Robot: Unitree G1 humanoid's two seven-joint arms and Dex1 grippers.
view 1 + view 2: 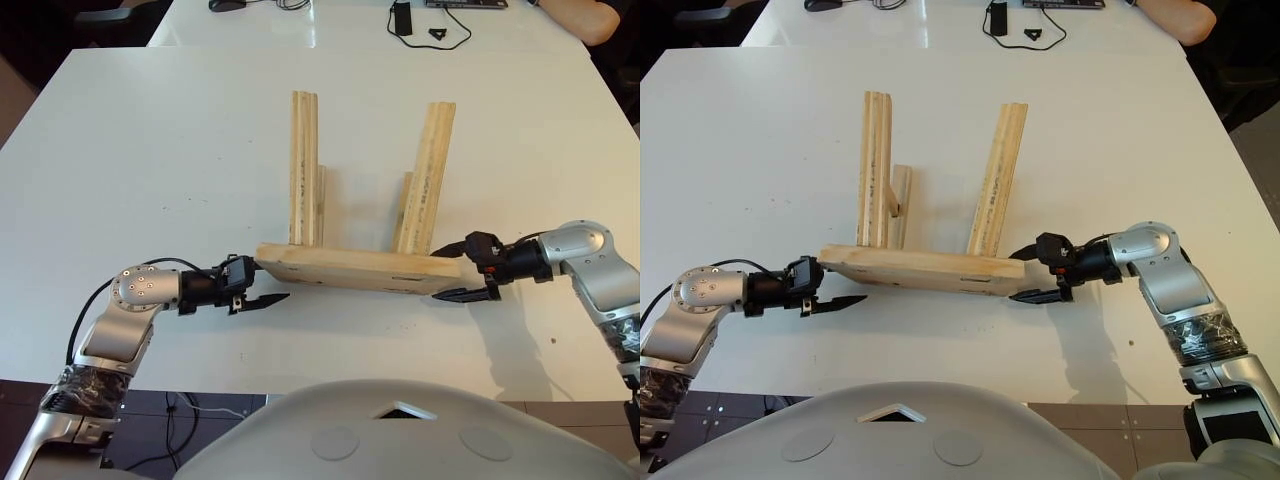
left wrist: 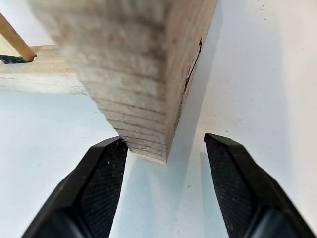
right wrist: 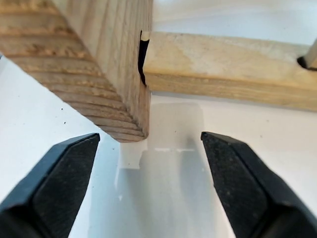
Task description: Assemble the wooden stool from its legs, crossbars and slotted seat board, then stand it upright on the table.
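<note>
The wooden stool lies on its side on the white table. Its seat board stands on edge nearest me, and two long legs point away from it. Shorter pieces show between them. My left gripper is open at the board's left end, its fingers on either side of the board's corner. My right gripper is open at the right end, and the board's end grain is between its fingers.
A second white table behind holds a black mouse, a black device and cables. The table's front edge runs close under both arms. Bare tabletop lies to the left and right of the stool.
</note>
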